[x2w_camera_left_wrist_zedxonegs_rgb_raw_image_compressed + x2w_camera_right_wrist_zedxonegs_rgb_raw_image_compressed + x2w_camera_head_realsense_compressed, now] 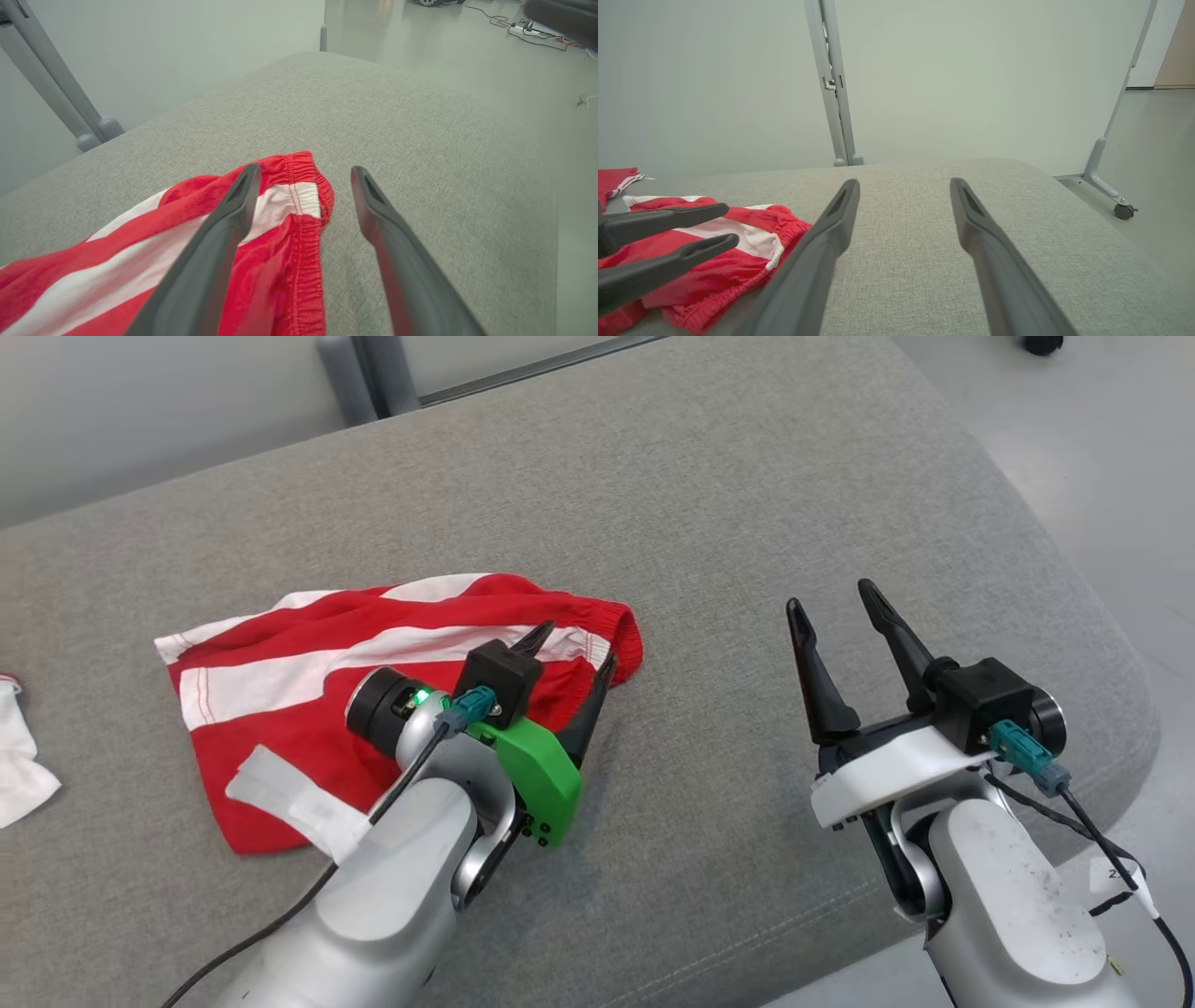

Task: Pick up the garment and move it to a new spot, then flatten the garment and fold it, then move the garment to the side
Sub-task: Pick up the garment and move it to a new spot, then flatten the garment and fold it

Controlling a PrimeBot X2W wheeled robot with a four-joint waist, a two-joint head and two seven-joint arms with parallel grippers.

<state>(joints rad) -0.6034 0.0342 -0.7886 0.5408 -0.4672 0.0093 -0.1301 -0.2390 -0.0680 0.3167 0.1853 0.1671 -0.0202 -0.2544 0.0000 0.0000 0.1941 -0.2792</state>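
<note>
Since the red-and-white garment (pixel 308 663) lies rumpled on the grey cushion (pixel 747 504), gripped by nothing, you likely have flattening, folding and moving aside left to do. Your left gripper (pixel 579 649) hovers, jaws spread wide, over the waistband (pixel 303 163); your right gripper (pixel 831 597) stands open above bare cushion nearby.

Head view: high, facing forward-down over grey cushion (pixel 709 495), mid distance.
Left wrist view: low, close to cushion, facing along own jaws past garment (pixel 154 233) toward floor (pixel 420 28).
Right wrist view: low, close, facing wall (pixel 971 70); left jaws at lower left.
Shared by all: garment's waistband end, cushion.
</note>
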